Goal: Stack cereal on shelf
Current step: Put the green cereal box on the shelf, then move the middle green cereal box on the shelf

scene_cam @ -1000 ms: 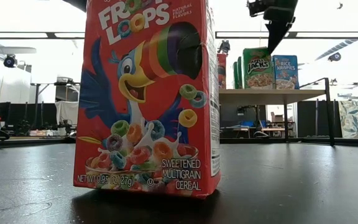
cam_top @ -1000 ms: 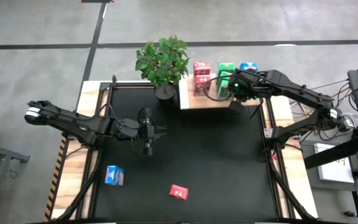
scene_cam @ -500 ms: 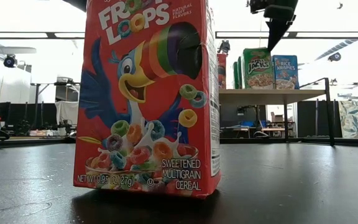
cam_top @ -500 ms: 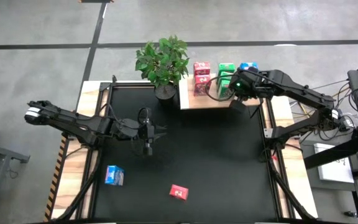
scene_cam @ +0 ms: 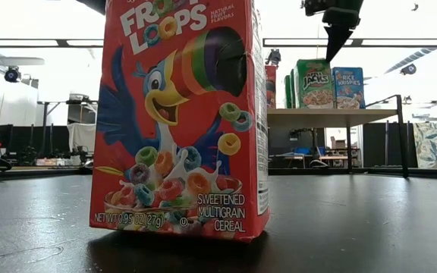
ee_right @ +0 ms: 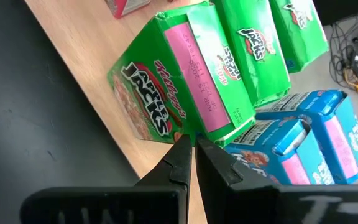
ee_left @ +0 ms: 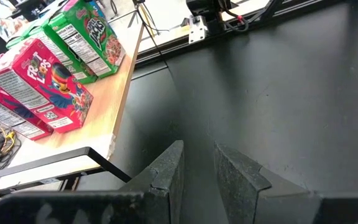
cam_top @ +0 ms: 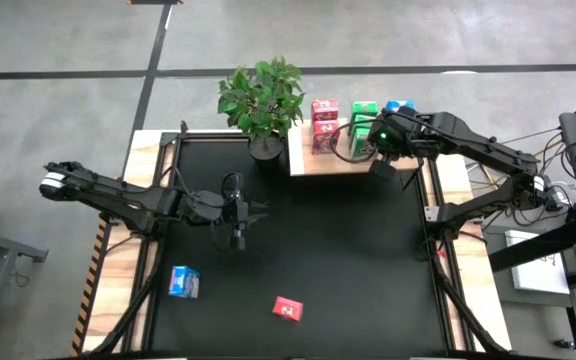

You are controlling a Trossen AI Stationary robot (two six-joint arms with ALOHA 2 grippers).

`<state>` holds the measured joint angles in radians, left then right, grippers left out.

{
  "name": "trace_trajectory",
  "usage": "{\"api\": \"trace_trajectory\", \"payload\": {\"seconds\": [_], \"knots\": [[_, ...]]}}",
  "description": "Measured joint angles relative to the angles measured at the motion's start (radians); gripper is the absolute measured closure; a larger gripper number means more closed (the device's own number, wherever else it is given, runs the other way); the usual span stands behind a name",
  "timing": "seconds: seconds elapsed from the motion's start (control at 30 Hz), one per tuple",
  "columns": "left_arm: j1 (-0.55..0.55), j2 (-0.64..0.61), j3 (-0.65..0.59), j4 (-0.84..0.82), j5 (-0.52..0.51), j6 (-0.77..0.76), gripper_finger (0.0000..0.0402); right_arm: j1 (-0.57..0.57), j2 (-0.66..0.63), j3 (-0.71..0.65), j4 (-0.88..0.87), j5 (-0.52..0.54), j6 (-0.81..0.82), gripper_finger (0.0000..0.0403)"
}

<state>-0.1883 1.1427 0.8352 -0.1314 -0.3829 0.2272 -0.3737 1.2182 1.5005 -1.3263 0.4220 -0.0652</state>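
The pale wooden shelf (cam_top: 313,160) stands at the table's far right and carries cereal boxes on their bases: pink-red (cam_top: 323,120), green (cam_top: 363,118) and blue (cam_top: 398,107). My right gripper (ee_right: 191,152) is shut, pointing down over the shelf's near edge at the front green box (ee_right: 166,81) and the front blue box (ee_right: 272,149). My left gripper (ee_left: 197,168) hangs open over the bare middle of the table, nothing between its fingers. A red box (scene_cam: 180,114) stands upright near the table's front edge, with a blue box (cam_top: 183,282) to its left. My right gripper's shut fingertips (ee_right: 182,146) point down at the front green box's near corner (ee_right: 185,127), beside the blue box. I cannot tell whether they touch either box.
A potted plant (cam_top: 263,100) stands just left of the shelf at the far edge. Wood strips and a black frame (cam_top: 433,210) run along the table's left and right sides. Black tabletop (cam_top: 348,260) lies between the two arms and the loose boxes.
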Motion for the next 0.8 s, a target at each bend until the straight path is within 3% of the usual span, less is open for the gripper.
{"api": "trace_trajectory", "payload": {"seconds": [0.37,0.67,0.8], "knots": [[0.000,0.000,0.000,0.000,0.000,0.000,0.0329,0.000,0.000,0.000,0.001,-0.009,0.003,0.0390],[0.000,0.000,0.000,-0.007,0.000,0.000,0.0329,0.000,0.000,0.050,-0.003,-0.164,0.052,0.0390],[0.000,0.000,0.000,-0.007,0.000,0.016,0.0329,-0.001,-0.001,0.102,0.027,-0.161,0.077,0.0390]]}}
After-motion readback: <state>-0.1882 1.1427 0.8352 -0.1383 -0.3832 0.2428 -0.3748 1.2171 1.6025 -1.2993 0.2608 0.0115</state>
